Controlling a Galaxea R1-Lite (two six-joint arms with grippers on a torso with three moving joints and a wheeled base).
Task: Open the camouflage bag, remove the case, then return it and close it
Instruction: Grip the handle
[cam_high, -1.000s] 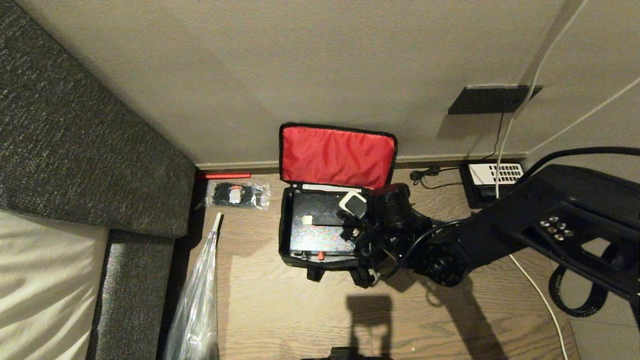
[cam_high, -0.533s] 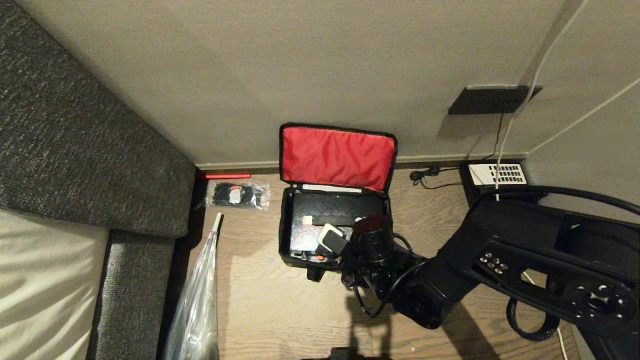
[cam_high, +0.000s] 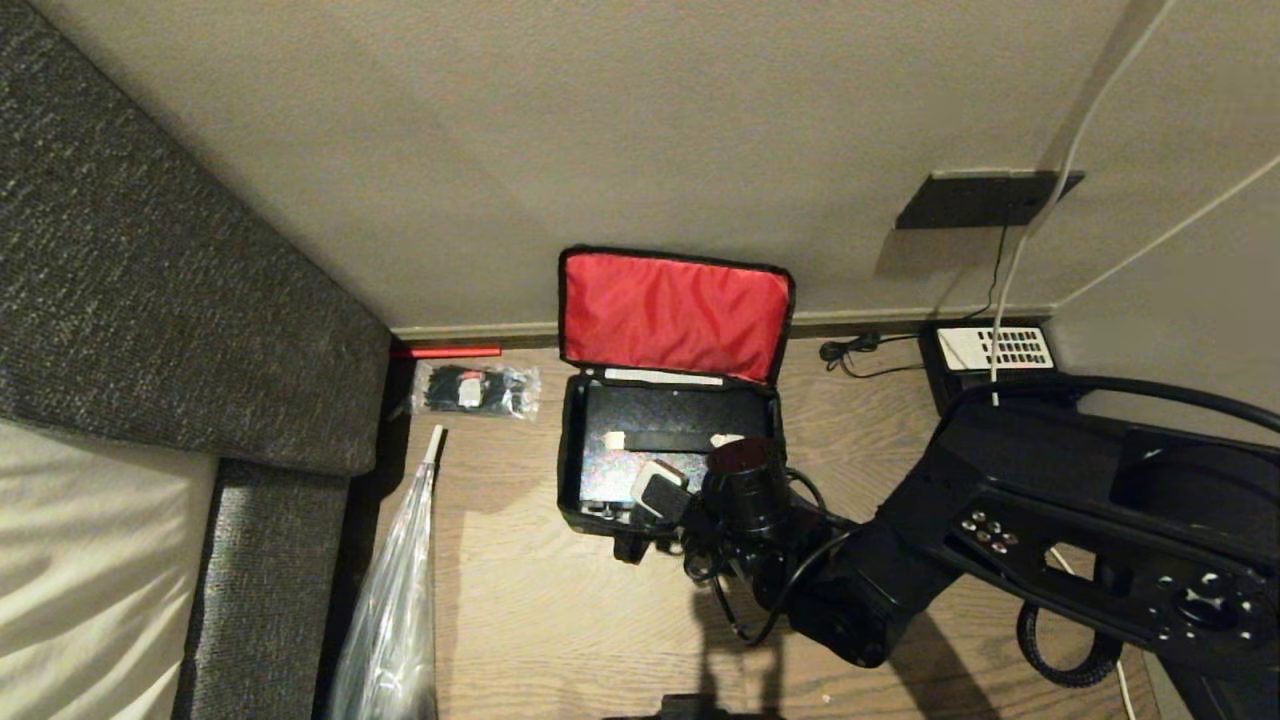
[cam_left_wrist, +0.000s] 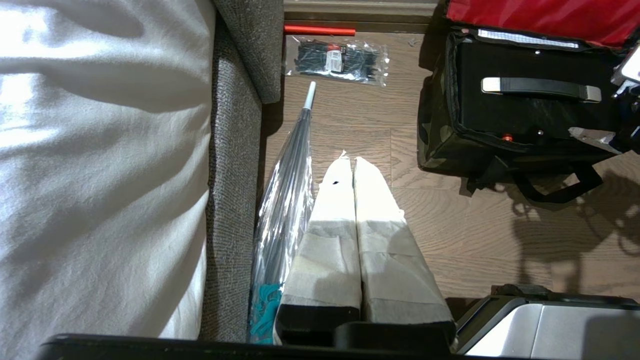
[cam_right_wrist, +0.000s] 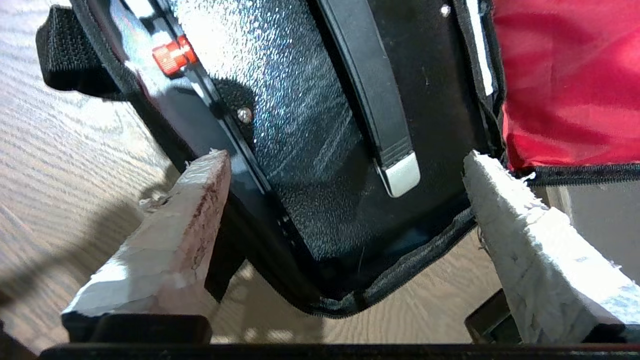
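The camouflage bag (cam_high: 568, 450) stands open on the wood floor against the wall, its red-lined lid (cam_high: 675, 312) leaning back. The black textured case (cam_high: 640, 445) lies inside, carry handle (cam_right_wrist: 370, 90) and red latch (cam_right_wrist: 172, 54) showing. My right gripper (cam_high: 655, 490) hovers open over the bag's near right corner; in the right wrist view its jaws (cam_right_wrist: 345, 157) straddle that end of the case without touching it. My left gripper (cam_left_wrist: 353, 161) is shut and empty, parked over the floor left of the bag (cam_left_wrist: 440, 145).
A clear packet of black cable ties (cam_high: 475, 390) lies left of the bag. A folded clear umbrella (cam_high: 395, 600) rests along the grey sofa (cam_high: 150, 300). A black desk phone (cam_high: 985, 360) and cables sit to the right by the wall.
My right gripper has swung from the bag's right side toward its near edge and a little left. Its jaws have spread wider. The bag and case have not moved.
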